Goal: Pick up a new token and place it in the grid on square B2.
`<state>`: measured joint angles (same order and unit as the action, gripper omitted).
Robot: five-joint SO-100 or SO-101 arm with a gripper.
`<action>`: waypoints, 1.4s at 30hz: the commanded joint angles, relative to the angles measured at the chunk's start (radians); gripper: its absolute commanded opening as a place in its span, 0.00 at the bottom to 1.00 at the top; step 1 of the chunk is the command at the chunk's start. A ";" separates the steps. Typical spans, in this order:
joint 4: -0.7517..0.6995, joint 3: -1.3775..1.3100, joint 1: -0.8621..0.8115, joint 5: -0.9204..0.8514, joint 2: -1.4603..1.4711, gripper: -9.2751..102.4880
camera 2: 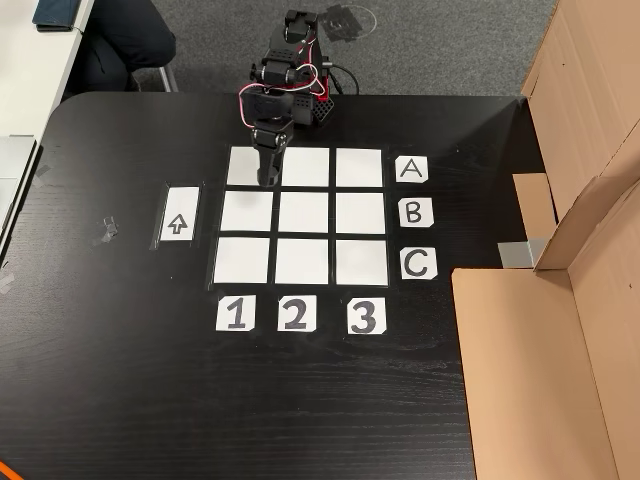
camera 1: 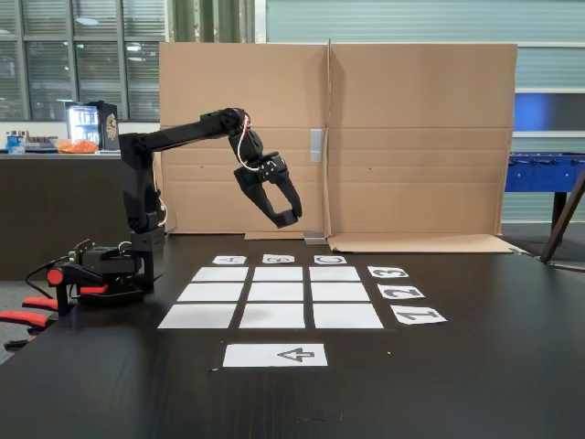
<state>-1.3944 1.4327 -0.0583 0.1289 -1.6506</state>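
Arrow strip lies nearest the camera in a fixed view, at 6 o'clock of the grid. Square B2 is bare. The arm's base sits at 9 o'clock; the gripper hangs in the air above the far row, jaws nearly closed, holding something small. The other fixed view resolves cards A, B, C clearly; no token can be made out.
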 commanded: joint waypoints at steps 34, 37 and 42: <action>0.149 0.258 0.178 0.017 0.087 0.12; 0.155 0.253 0.156 0.015 0.127 0.12; 0.161 0.258 0.143 0.012 0.189 0.12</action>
<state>-1.2410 1.6935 0.0966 0.1396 -1.4757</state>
